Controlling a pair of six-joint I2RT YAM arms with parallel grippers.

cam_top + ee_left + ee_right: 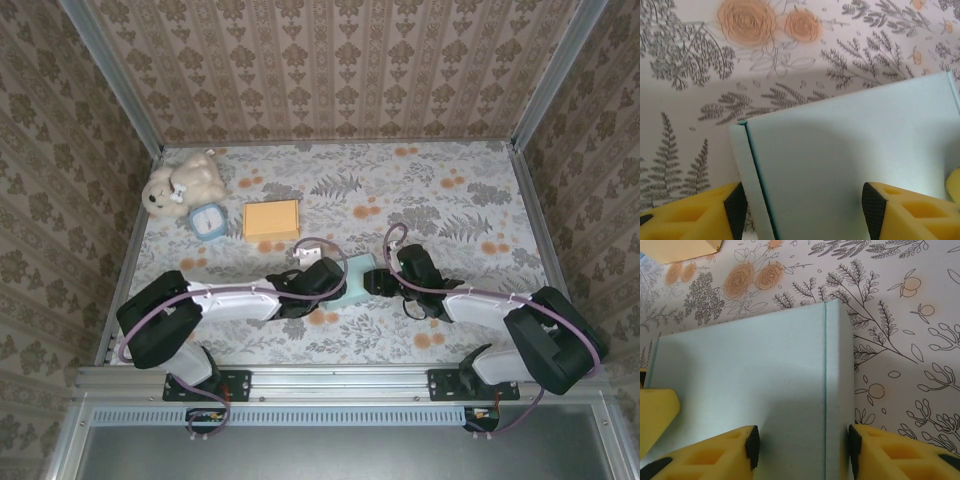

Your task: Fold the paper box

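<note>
The pale teal paper box (pixel 356 284) lies flat on the floral table between both arms. My left gripper (pixel 333 281) is at the box's left end. In the left wrist view the left gripper (pixel 804 210) is open, straddling the box (pixel 840 160): one pad sits beside the creased left side strip, the other over the top panel. My right gripper (pixel 379 282) is at the box's right end. In the right wrist view the right gripper (pixel 802 447) is open over the box (pixel 750 375), one pad against the right side strip, the other above the top panel.
At the back left sit a cream teddy bear (pixel 183 185), a small blue object (pixel 208 221) and a flat orange box (pixel 272 219). Patterned walls and metal rails close in the table on three sides.
</note>
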